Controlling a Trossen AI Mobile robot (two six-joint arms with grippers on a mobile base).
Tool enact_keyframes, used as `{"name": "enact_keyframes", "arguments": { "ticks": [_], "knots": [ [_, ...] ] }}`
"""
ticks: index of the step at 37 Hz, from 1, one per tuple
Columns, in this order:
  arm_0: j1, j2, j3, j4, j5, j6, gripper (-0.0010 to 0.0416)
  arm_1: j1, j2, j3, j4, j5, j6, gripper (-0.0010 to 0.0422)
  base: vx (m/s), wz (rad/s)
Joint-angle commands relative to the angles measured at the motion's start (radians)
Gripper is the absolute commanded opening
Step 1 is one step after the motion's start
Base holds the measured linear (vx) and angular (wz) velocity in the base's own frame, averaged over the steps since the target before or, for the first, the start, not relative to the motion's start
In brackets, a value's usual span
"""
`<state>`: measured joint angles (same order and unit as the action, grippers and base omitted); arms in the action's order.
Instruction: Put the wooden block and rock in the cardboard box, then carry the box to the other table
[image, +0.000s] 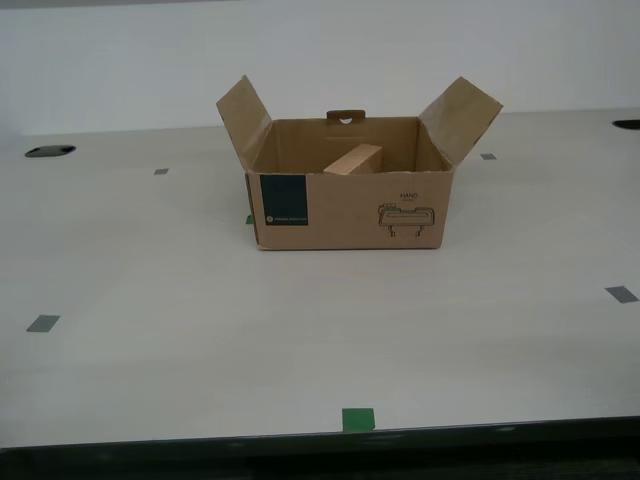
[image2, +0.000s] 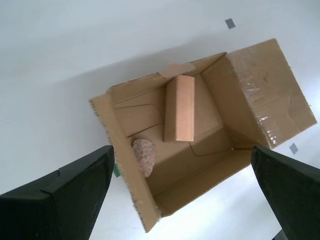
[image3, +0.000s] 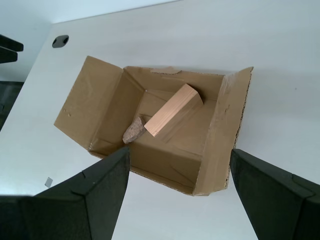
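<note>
The cardboard box (image: 350, 212) stands open on a smooth pale table, flaps up, blue label facing the exterior camera. The wooden block (image: 354, 159) lies inside it, wholly below the rim. The rock is hidden in the exterior view. My second gripper (image2: 181, 152) hovers open high above the cardboard box (image2: 265, 85), looking down on the wooden block (image2: 180, 107) and the rock (image2: 145, 154) on the box floor. My first gripper (image3: 179, 151) is open too, above the cardboard box (image3: 95, 105), wooden block (image3: 172, 111) and rock (image3: 134, 131). Neither arm shows in the exterior view. The other table is out of view.
Grey tape squares (image: 42, 323) (image: 621, 294) and a green tape square (image: 358, 419) mark the tabletop. A dark cable hole (image: 50, 151) sits at the exterior view's far left. The table's dark front edge (image: 320, 445) runs along the bottom of that view.
</note>
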<state>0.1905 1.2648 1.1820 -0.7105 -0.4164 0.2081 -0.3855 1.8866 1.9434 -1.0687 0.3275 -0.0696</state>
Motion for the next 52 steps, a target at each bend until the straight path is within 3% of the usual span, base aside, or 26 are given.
{"name": "enact_keyframes", "arguments": {
  "ticks": [1, 8, 14, 24, 28, 33, 40, 44, 47, 52],
  "knots": [
    [-0.008, 0.000, 0.024, -0.013, 0.002, 0.026, 0.0275, 0.017, 0.000, 0.001, -0.004, 0.002, -0.001, 0.0373, 0.000, 0.000],
    [-0.052, 0.024, 0.074, -0.114, 0.002, 0.028, 0.0275, 0.027, 0.000, -0.001, -0.032, 0.002, 0.000, 0.0373, 0.000, 0.000],
    [-0.084, 0.072, 0.089, -0.171, 0.002, 0.002, 0.0274, 0.031, 0.000, -0.023, -0.047, 0.002, 0.002, 0.0373, 0.000, 0.000],
    [-0.085, 0.201, 0.089, -0.169, -0.008, -0.026, 0.0261, 0.034, 0.000, -0.097, -0.051, 0.003, 0.009, 0.0373, 0.000, 0.000],
    [-0.085, 0.269, 0.089, -0.167, -0.043, -0.036, 0.0259, 0.036, 0.000, -0.125, -0.049, 0.003, 0.011, 0.0373, 0.000, 0.000],
    [-0.085, 0.343, 0.089, -0.141, -0.059, -0.071, 0.0273, 0.037, 0.000, -0.148, -0.029, 0.004, 0.010, 0.0373, 0.000, 0.000],
    [-0.085, 0.422, 0.089, -0.089, -0.059, -0.075, 0.0286, 0.037, 0.000, -0.202, -0.009, 0.005, 0.010, 0.0373, 0.000, 0.000],
    [-0.085, 0.463, 0.089, -0.060, -0.065, -0.077, 0.0293, 0.038, 0.000, -0.255, 0.028, 0.061, 0.008, 0.0373, 0.000, 0.000],
    [-0.085, 0.496, 0.089, -0.044, -0.103, -0.077, 0.0298, 0.037, 0.000, -0.299, 0.071, 0.114, -0.008, 0.0373, 0.000, 0.000],
    [-0.084, 0.544, 0.089, -0.008, -0.124, -0.075, 0.0309, 0.038, 0.007, -0.338, 0.114, 0.103, -0.026, 0.0373, 0.000, 0.000]
  ]
}}
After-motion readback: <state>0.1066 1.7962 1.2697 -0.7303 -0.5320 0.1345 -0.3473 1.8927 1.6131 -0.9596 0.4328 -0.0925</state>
